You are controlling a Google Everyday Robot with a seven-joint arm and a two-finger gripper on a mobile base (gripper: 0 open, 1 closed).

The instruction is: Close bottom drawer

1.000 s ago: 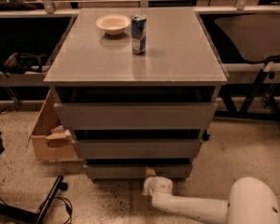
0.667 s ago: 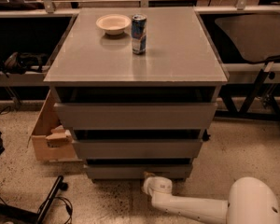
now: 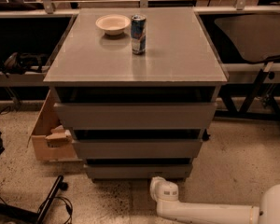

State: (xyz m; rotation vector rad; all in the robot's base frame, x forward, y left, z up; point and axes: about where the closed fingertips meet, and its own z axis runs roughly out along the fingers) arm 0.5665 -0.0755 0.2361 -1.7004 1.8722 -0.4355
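Note:
The grey cabinet (image 3: pixel 135 55) stands in the middle with three flat handle-less drawer fronts. The bottom drawer (image 3: pixel 139 171) is the lowest and narrowest front, near the floor, and its box interior does not show. The middle drawer (image 3: pixel 137 148) and the top drawer (image 3: pixel 135 115) sit above it. My white arm (image 3: pixel 210 212) comes in low from the bottom right. My gripper (image 3: pixel 158 186) is at its end, just in front of and below the bottom drawer's right half, a little off the front.
A white bowl (image 3: pixel 113 24) and a blue drink can (image 3: pixel 138 28) stand on the cabinet top. An open cardboard box (image 3: pixel 49 134) sits on the floor to the left. A black stand and cables (image 3: pixel 49 202) lie at bottom left. Chair legs (image 3: pixel 266 92) are at right.
My arm and gripper have drawn back slightly from the bottom drawer's front, toward the lower right. The drawers look unchanged.

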